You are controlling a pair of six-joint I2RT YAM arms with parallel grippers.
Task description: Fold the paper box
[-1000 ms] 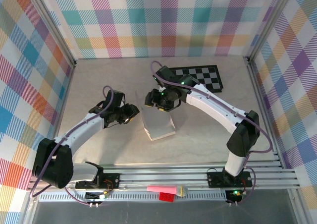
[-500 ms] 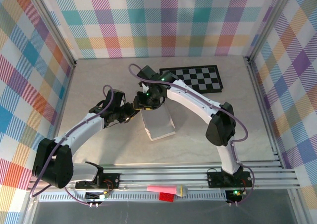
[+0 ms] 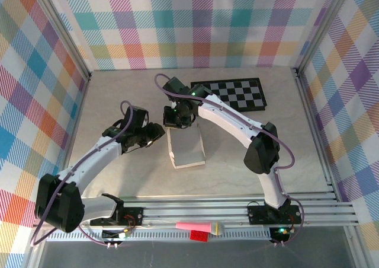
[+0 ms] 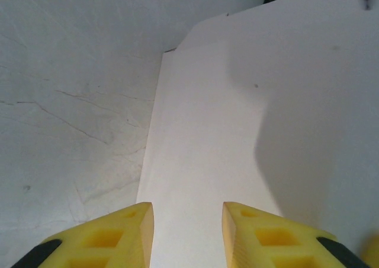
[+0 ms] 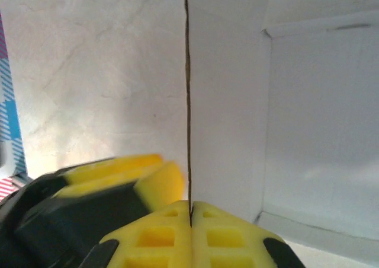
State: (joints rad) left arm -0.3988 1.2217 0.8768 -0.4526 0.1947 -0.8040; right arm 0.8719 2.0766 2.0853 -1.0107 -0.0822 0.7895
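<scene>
Box lies central on the table in my top view, with the right gripper at its far end and the left gripper just beside its left edge, both too small to read. My left wrist camera shows jaws apart, a white panel beyond them cut off by the frame. My right wrist camera shows jaws clamped on a flap seen edge-on.

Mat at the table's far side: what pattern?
The mat is a black-and-white checkerboard, clearest in the top external view.
</scene>
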